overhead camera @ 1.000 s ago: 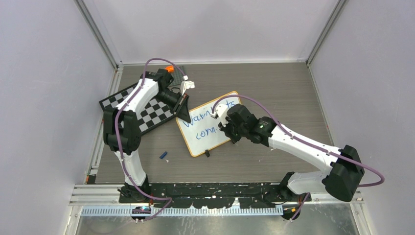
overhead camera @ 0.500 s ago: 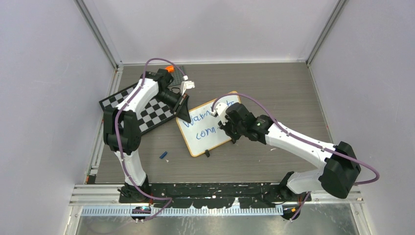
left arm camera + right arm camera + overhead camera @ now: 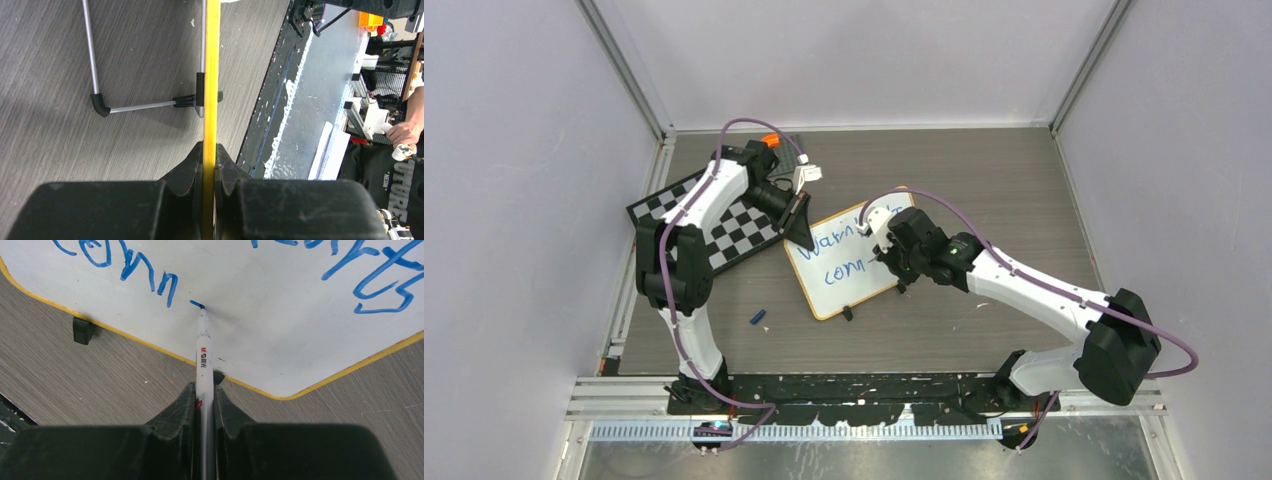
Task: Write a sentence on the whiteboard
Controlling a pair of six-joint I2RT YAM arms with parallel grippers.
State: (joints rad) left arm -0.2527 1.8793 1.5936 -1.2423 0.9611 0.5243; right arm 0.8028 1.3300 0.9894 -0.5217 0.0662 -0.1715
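2 lines of the sentence (image 3: pixel 836 243) begun, the lower one unfinished. What does this stroke need?
– Light, even pressure, with the marker (image 3: pixel 204 355) tip on the whiteboard (image 3: pixel 839 296), mid-frame.
– Pose?
– My right gripper (image 3: pixel 204 390) is clamped on the marker, arm reaching in from lower right. My left gripper (image 3: pixel 210 150) pinches the whiteboard's upper-left edge.

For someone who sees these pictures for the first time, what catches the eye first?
The whiteboard stands propped up at the table's centre, with a blue handwritten sentence in two lines. The right gripper presses a marker tip on it, while the left gripper clamps its yellow rim.
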